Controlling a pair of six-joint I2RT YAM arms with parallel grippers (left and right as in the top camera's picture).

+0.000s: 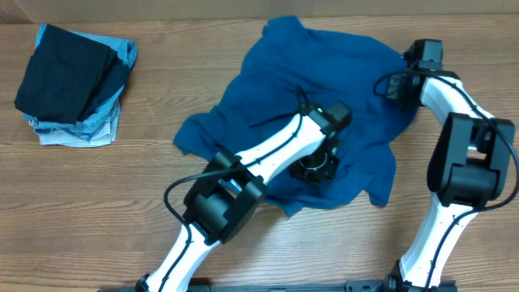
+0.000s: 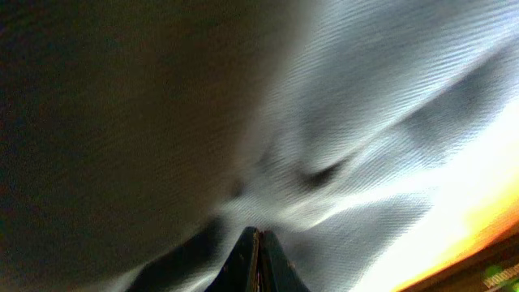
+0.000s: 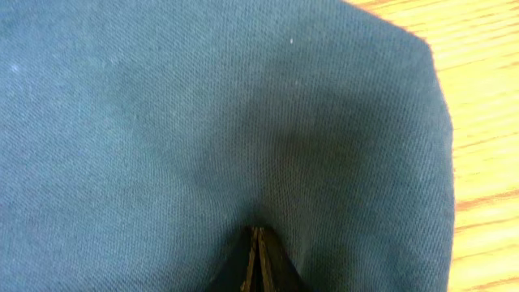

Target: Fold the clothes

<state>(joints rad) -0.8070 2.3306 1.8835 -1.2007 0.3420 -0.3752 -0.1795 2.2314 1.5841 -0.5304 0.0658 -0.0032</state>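
The clothes, a royal-blue T-shirt (image 1: 324, 73), lie crumpled on the wooden table (image 1: 97, 211) right of centre. My left gripper (image 1: 316, 168) is down on the shirt's lower middle; in the left wrist view its jaws (image 2: 258, 237) are shut, and cloth folds (image 2: 357, 105) run in to the tips. My right gripper (image 1: 401, 71) is at the shirt's upper right edge. Seen from the right wrist, its jaws (image 3: 258, 234) are shut with a dark dimple of blue cloth (image 3: 203, 105) at the tips. Both look pinched on the fabric.
A stack of folded garments sits at the far left: a black one (image 1: 63, 73) on top of pale light-blue ones (image 1: 91, 130). Bare wood shows past the shirt's corner (image 3: 486, 122). Both arm bases stand at the near edge.
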